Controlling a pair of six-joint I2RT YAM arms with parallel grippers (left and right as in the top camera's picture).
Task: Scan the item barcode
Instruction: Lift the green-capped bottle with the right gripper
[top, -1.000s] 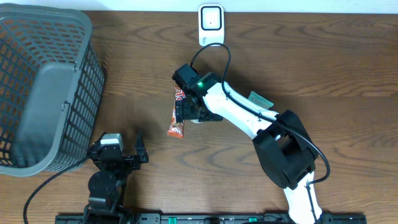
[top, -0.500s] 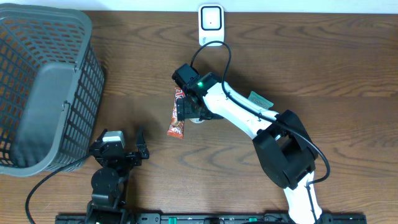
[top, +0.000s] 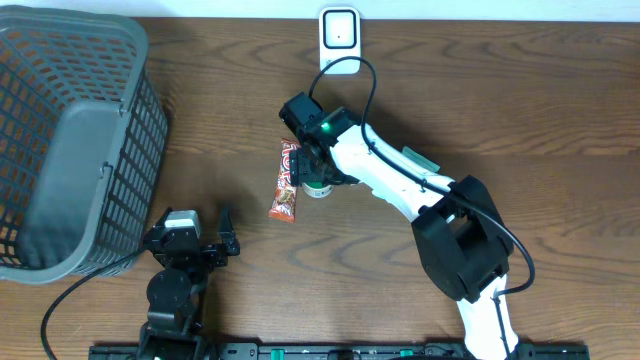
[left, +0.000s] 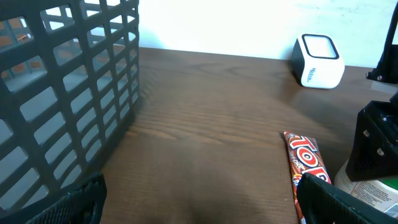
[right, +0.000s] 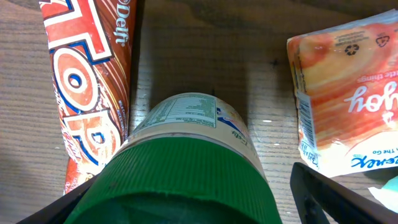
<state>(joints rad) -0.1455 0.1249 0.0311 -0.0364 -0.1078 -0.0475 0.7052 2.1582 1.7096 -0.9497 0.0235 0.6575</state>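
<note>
While right gripper (right: 199, 200) straddles jar (right: 186, 121), candy bar (right: 87, 81) beside; scanner (top: 339, 38) apart

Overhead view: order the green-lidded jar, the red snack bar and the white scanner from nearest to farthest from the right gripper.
From the right gripper:
1. Green-lidded jar, directly beneath it, between its fingers.
2. Red snack bar, lying flat just beside the jar.
3. White scanner, far off at the back edge.

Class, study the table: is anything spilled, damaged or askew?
Nothing stands out. The green-lidded jar stands upright and closed; the snack bar and orange pouch lie flat, wrappers looking intact; the basket sits upright.
</note>
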